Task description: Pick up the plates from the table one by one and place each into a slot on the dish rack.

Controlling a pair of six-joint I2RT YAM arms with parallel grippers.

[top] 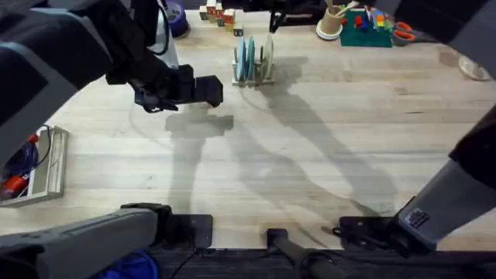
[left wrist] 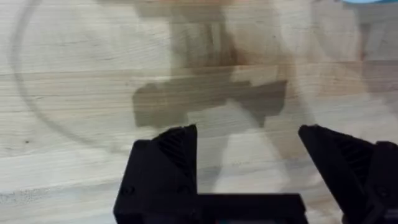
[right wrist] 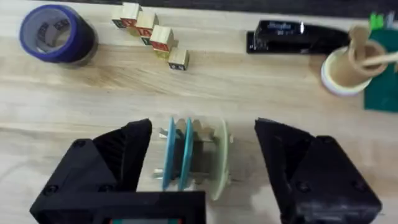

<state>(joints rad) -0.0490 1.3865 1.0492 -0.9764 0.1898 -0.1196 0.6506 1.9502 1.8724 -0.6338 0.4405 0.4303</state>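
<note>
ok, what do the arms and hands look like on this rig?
Both arms are dark grey-black with blocky links. Each hand, left hand and right hand, has two matte black angular fingers with ribbed inner faces. The right arm has a grey link with a small printed marking.

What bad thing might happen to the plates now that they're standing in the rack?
The right gripper is open, with the plates between its fingers in its own view. Any sideways swing as it moves might knock them over. The dish rack is small and light-looking, so a bump may slide or tip it. The left gripper hangs open near the rack over bare table; a careless move could clip it.
</note>
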